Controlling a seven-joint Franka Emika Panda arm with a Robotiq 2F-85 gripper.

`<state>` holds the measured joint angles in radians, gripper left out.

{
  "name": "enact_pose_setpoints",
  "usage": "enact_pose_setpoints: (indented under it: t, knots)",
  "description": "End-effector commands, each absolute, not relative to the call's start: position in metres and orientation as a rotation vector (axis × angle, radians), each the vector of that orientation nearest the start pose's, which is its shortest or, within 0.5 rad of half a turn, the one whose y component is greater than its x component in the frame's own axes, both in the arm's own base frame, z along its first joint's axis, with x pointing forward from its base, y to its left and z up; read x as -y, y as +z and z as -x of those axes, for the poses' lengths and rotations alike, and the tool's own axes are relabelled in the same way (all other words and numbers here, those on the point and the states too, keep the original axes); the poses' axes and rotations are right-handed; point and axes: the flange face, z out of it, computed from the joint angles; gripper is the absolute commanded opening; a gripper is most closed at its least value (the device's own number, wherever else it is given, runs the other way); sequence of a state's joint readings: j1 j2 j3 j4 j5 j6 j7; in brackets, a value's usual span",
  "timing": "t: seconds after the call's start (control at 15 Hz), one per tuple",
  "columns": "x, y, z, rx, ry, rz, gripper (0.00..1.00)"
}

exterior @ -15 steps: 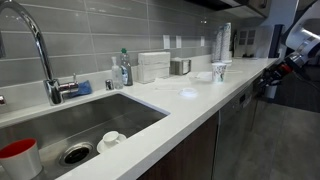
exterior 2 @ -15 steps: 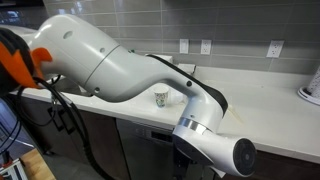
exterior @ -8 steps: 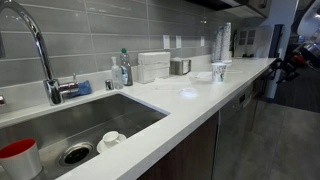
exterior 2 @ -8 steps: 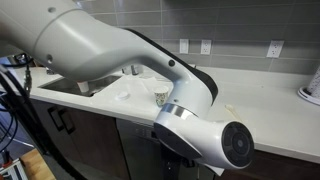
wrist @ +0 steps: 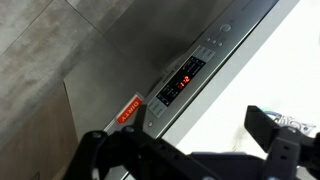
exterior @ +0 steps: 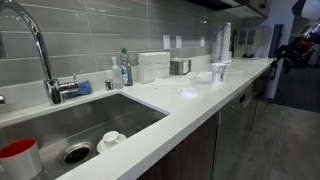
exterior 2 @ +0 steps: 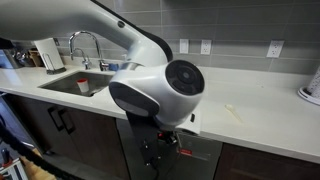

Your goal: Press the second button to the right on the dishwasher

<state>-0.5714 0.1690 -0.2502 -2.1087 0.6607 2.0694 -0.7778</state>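
In the wrist view the dishwasher (wrist: 105, 55) shows its grey brushed-metal front and a control strip (wrist: 195, 62) along the top edge. The strip carries a red lit display (wrist: 180, 80) and a row of small buttons (wrist: 213, 42). My gripper (wrist: 185, 150) hangs over the strip with its two dark fingers (wrist: 275, 135) spread wide, open and empty, touching nothing. In an exterior view the gripper (exterior 2: 155, 155) sits below the big white wrist joint, in front of the dishwasher (exterior 2: 205, 160). In an exterior view the arm's end (exterior: 292, 50) is at the far right.
An orange tag (wrist: 130, 108) sticks to the strip beside the display. The white countertop (wrist: 265, 70) overhangs the dishwasher. On it stand a sink (exterior: 95, 125), a tap (exterior: 45, 60), a soap bottle (exterior: 123, 70) and cups (exterior: 220, 70). Dark wood cabinet doors (exterior 2: 60, 125) flank the dishwasher.
The gripper's jaws have opened from nearly shut to wide. The arm has swung and its end has lifted up and away from the dishwasher's top edge.
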Motion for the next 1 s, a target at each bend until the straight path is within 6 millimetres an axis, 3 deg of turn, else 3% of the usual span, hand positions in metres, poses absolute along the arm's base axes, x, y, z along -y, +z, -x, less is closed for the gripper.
enact_pose_setpoints:
  t: [0.0, 0.2, 0.27, 0.47, 0.93]
  knots:
    - [0.318, 0.354, -0.379, -0.356, -0.323, 2.739, 1.0]
    - [0.275, 0.364, -0.371, -0.211, -0.318, 2.817, 1.0]
    - [0.301, 0.361, -0.39, -0.286, -0.302, 2.776, 1.0]
    - [0.276, 0.367, -0.38, -0.219, -0.312, 2.794, 1.0]
    - [0.276, 0.367, -0.377, -0.223, -0.317, 2.797, 1.0]
